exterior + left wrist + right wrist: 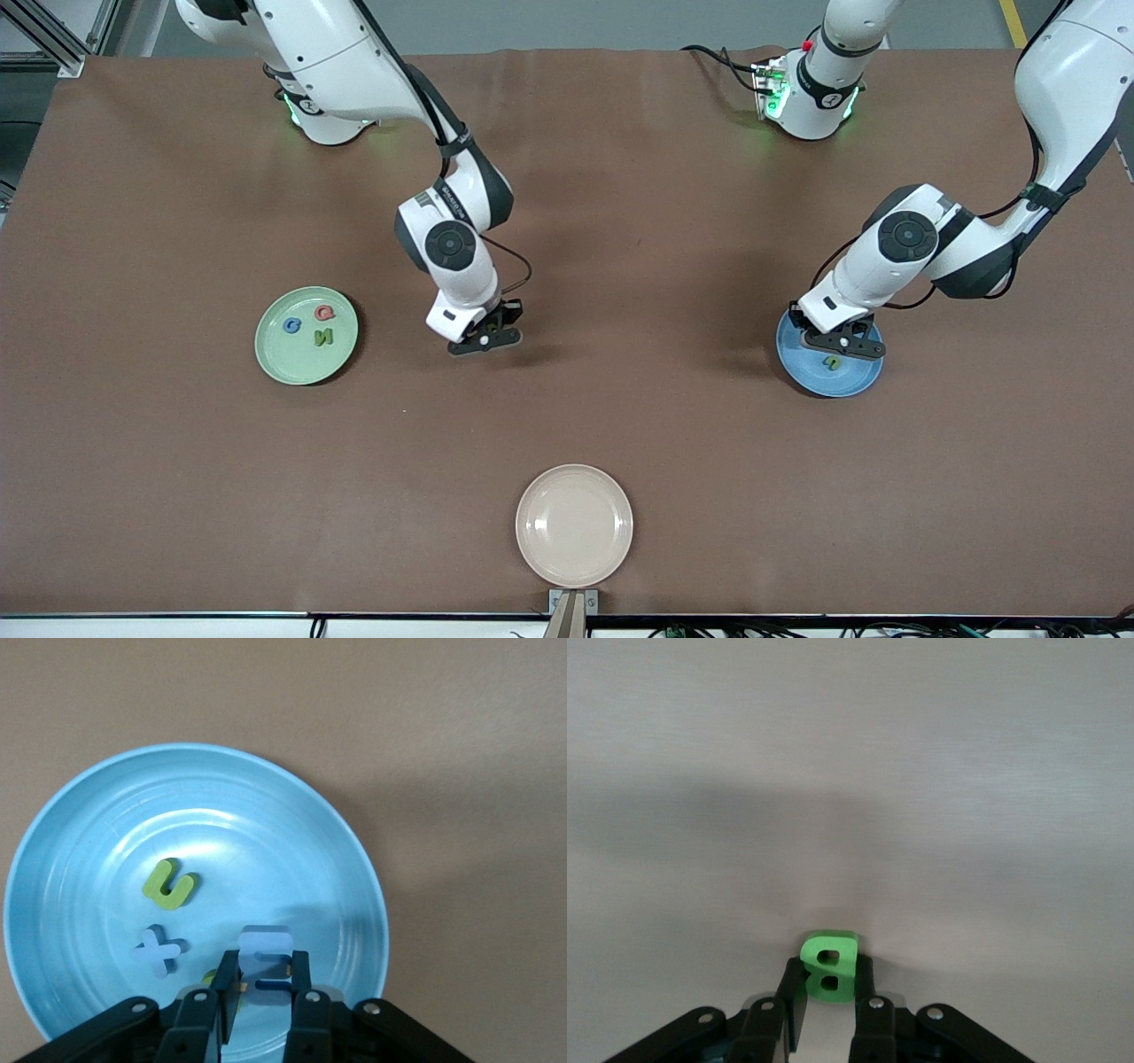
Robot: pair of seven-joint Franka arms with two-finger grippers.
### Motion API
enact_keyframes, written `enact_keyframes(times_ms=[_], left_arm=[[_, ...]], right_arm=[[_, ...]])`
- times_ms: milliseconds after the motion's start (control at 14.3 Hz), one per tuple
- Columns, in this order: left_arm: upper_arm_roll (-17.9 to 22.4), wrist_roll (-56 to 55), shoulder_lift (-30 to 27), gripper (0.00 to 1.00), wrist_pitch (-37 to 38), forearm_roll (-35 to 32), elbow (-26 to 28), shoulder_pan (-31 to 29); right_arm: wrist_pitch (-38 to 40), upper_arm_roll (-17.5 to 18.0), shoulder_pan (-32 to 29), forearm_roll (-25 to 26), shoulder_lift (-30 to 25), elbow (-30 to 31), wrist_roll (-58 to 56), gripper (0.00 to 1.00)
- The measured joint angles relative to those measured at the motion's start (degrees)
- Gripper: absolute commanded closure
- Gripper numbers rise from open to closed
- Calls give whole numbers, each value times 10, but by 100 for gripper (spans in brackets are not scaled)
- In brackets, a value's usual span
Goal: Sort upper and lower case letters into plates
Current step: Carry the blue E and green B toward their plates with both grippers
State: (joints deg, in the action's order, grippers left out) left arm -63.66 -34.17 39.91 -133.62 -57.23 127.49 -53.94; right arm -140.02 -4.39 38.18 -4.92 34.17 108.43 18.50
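The left gripper (pixel 261 985) sits at the bottom centre of the left wrist view, its fingers closed on a pale blue letter (pixel 264 961) that stands upright between them. It hangs over the blue plate (pixel 80 815), which fills most of that view. On the plate lie a yellow-green letter (pixel 168 883) near the middle and a pale blue x (pixel 159 950) just beside the gripper — a scrap of another yellow-green piece shows at the fingers, too hidden to read. In the front view this gripper (pixel 843 341) is at centre right, over the blue plate (pixel 864 377).

The right gripper (pixel 830 992), at the bottom centre of its wrist view, is clamped on a bright green B (pixel 829 966), held upright over bare brown table (pixel 850 771). In the front view it (pixel 485 338) is just left of centre, over open tabletop between the two plates.

The pale green plate (pixel 283 359) lies at centre left of the front view and carries a blue letter (pixel 291 325), a red letter (pixel 325 312) and a green N (pixel 324 336) — close together, none stacked. A cream plate (pixel 574 525) sits at bottom centre, near the table's edge.
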Motion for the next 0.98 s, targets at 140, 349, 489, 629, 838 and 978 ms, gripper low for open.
enact_keyframes(times_ms=[140,349,489,629,838,978], left_arm=[[18,0,4,89,-1,-5,-3,14],[46,0,6,87,-6,-6,-13,43],[51,0,6,74,-8,-6,-18,51],[52,0,7,24,-8,-6,-18,52],[53,0,7,0,-9,-6,-24,52],[53,0,7,0,-9,-6,-30,52]], right_arm=[[57,-3,-42,0,-19,-6,-56,98],[123,-5,-108,0,-63,-4,-123,100],[140,-6,-146,1,-90,12,-162,100],[140,-6,-189,1,-109,36,-224,100],[129,-8,-264,1,-123,67,-324,100],[88,-8,-301,1,-124,96,-369,100]])
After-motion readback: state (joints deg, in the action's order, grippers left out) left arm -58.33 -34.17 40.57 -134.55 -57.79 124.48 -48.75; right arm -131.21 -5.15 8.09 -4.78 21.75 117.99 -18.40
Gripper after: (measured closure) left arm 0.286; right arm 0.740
